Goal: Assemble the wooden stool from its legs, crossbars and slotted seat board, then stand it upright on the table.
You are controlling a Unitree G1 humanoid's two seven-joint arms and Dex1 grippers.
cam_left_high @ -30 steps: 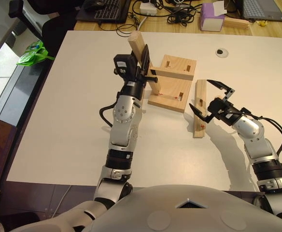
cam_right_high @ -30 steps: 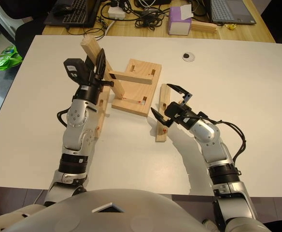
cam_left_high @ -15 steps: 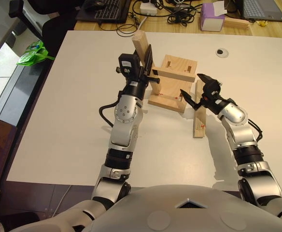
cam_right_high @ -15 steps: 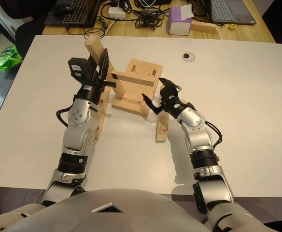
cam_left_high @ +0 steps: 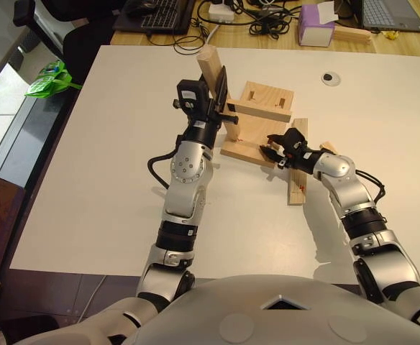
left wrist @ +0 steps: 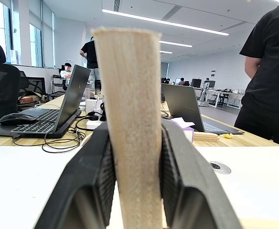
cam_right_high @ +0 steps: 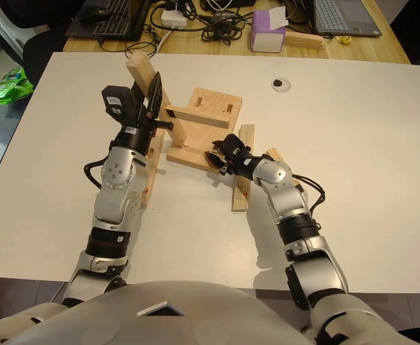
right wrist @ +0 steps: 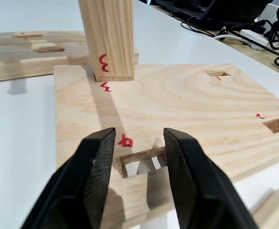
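Note:
The slotted seat board [cam_left_high: 249, 147] lies flat mid-table. One wooden leg [cam_left_high: 208, 65] stands upright at its left edge, and my left gripper [cam_left_high: 213, 90] is shut on it; its fingers [left wrist: 94, 191] clamp both sides of the leg [left wrist: 130, 119]. A crossbar [cam_left_high: 260, 110] runs from that leg across the board. My right gripper [cam_left_high: 276, 152] sits low over the board's near right corner, closing. Its fingertips straddle a slot [right wrist: 139, 155] marked in red, with the upright leg [right wrist: 108, 38] beyond. A loose leg [cam_left_high: 296, 169] lies just right of the board. Another leg [cam_right_high: 152, 169] lies under my left arm.
A round grommet [cam_left_high: 329, 77] sits in the table top at the far right. Behind the table a desk holds a purple tissue box [cam_left_high: 316, 23], a keyboard [cam_left_high: 160, 13], cables and a laptop. A green bag [cam_left_high: 48, 79] lies off the table's left edge.
My right gripper swung left from beside the loose leg to the board's near right corner, and its fingers narrowed. The left gripper shifted slightly early on with the leg, then held.

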